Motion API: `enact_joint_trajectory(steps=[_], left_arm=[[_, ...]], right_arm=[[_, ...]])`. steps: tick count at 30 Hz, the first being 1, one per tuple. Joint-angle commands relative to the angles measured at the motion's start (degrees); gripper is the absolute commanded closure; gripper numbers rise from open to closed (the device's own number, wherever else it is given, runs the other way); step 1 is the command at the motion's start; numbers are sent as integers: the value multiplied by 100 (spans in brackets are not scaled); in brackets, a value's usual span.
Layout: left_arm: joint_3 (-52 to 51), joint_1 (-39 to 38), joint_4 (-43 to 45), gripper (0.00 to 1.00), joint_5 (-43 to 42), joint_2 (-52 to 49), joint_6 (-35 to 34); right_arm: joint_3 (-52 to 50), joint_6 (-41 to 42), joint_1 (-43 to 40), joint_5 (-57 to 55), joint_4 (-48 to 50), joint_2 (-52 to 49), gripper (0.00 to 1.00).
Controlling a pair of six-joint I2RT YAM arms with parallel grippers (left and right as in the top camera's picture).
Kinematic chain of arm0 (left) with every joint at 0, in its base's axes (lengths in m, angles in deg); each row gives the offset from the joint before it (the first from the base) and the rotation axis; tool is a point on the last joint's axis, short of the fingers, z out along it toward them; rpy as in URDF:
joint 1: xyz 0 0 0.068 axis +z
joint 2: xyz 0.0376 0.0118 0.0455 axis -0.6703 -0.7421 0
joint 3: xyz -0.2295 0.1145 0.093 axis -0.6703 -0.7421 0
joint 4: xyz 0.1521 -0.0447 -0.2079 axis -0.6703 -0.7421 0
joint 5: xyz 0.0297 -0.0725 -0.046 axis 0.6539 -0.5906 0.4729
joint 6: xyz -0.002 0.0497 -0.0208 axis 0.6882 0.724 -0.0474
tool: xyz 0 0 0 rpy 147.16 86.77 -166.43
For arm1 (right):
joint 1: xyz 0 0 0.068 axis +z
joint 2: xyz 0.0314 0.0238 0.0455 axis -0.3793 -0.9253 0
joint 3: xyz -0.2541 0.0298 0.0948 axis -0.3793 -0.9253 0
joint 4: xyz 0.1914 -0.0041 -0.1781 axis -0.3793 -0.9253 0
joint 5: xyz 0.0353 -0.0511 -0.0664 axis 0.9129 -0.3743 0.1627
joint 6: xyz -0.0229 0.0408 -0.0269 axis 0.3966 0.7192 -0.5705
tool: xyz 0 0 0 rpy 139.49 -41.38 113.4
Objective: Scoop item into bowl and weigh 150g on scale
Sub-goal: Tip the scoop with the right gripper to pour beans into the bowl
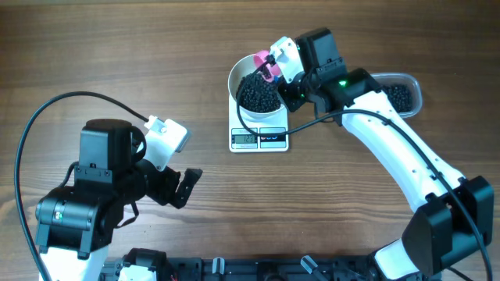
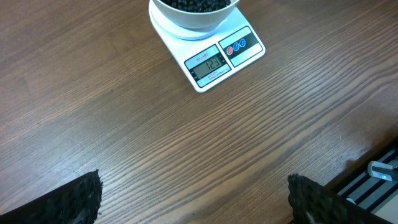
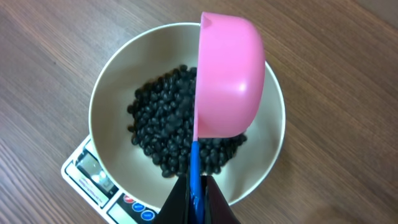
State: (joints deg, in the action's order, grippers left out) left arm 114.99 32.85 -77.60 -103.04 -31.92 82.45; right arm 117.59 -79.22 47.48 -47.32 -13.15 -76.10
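The white bowl [image 1: 241,81] stands on the white scale [image 1: 260,138], whose display is lit. A heap of small black pellets, the item [image 3: 163,132], lies in the bowl [image 3: 112,81]. My right gripper [image 3: 195,186] is shut on the blue handle of a pink scoop [image 3: 230,78], which hangs tipped on its side over the bowl, with its back toward the camera. My left gripper [image 2: 194,199] hovers open over bare wood, well to the near left of the scale [image 2: 211,62], with nothing between its fingers.
A clear plastic tub [image 1: 400,94] with more black pellets sits at the right, behind my right arm [image 1: 391,148]. A black rail [image 1: 258,269] runs along the table's front edge.
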Motion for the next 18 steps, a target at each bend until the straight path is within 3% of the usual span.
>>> enact_joint_trajectory(steps=[1,3,5,7,8,9,10,12,13,15,16,17,18], left_arm=[[85,42,17,0,15,9,116],[85,42,17,0,15,9,116],[85,42,17,0,15,9,116],[85,39,17,0,15,9,116],[85,39,17,0,15,9,116],[85,42,17,0,15,9,116],[85,42,17,0,15,9,116],[85,42,17,0,15,9,116],[85,42,17,0,15,9,116],[85,42,17,0,15,9,116],[85,42,17,0,15,9,116],[85,39,17,0,15,9,116],[85,42,17,0,15,9,116]], right_arm=[[39,-116,52,358,50,190,96],[39,-424,74,-9,-11,190,96],[39,22,74,-46,125,190,96],[39,-533,120,-160,13,190,96],[39,-380,120,-645,79,190,96],[39,33,122,-420,138,190,96],[39,-162,153,9,46,190,96],[39,-505,164,-520,-33,190,96],[39,168,164,-769,162,190,95],[39,-210,221,87,96,190,96],[39,-382,236,-286,57,190,96],[39,-37,234,-728,129,190,96],[39,358,240,-487,175,190,96]])
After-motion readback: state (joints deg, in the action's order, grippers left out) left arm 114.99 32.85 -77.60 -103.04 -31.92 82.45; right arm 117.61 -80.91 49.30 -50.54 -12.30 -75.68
